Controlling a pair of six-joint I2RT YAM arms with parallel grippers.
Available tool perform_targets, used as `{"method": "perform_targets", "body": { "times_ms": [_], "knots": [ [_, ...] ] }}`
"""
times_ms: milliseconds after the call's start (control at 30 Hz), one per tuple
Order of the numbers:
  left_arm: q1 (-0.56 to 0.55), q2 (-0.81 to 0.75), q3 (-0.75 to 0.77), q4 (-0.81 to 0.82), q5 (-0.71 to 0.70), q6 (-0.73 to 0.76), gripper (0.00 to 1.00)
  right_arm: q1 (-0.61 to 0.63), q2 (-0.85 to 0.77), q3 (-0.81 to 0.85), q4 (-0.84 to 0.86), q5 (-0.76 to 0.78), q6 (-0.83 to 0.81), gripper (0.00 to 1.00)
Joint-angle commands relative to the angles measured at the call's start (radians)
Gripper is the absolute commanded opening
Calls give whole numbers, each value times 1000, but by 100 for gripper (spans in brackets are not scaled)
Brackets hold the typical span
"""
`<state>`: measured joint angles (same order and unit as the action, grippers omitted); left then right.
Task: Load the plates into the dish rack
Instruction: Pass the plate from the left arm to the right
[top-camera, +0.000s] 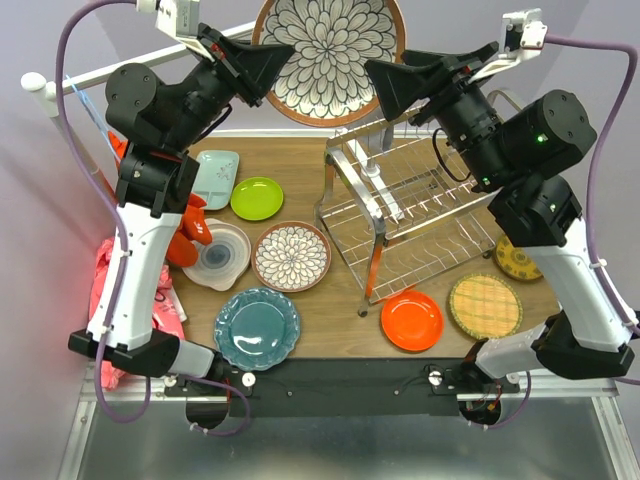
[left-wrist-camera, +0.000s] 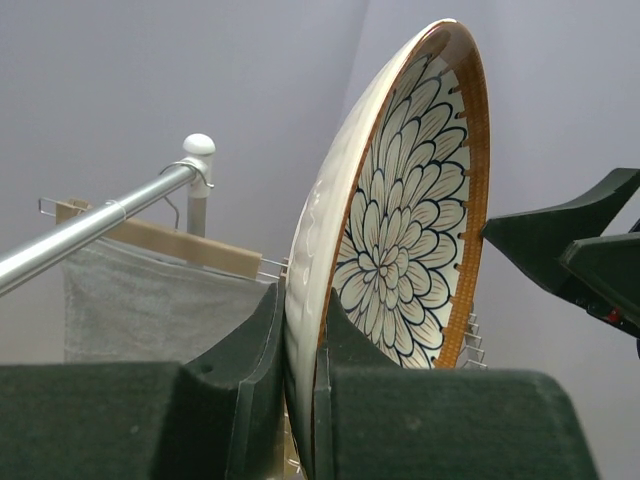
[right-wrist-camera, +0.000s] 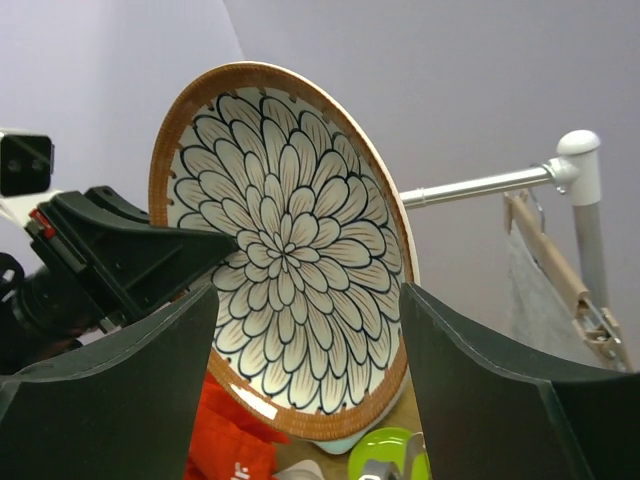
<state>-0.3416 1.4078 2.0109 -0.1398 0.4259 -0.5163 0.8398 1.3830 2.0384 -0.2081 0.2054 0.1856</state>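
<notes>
While left gripper (left-wrist-camera: 300, 310) pinches raised plate (top-camera: 328, 55), right gripper (right-wrist-camera: 308, 300) gapes

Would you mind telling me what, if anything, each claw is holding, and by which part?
The left claw pinches the floral plate by its rim; the right claw is open, holding nothing.

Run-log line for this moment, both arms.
left gripper: shut on floral plate rim, plate raised | right gripper: open, beside opposite rim, no grip | dish rack: no plates yet
</notes>
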Motion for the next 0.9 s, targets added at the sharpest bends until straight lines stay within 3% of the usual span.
{"method": "perform_targets", "body": {
  "times_ms": [0,200,400,733,867],
  "knots": [
    [0,-70,-14,203,36,-37,0,-22,19,49,-57,20,120,80],
    [1,-92,-34,213,28,-42,0,-36,24,55,-65,37,69,76],
    [3,-116,-57,180,-72,-10,0,-34,-7,40,-65,11,-55,75],
    [3,-128,-87,242,11,-68,0,-36,-2,2,-65,-12,-86,75],
    [3,-147,-142,301,36,-109,0,-36,22,19,-66,-63,-55,70]
  ]
}}
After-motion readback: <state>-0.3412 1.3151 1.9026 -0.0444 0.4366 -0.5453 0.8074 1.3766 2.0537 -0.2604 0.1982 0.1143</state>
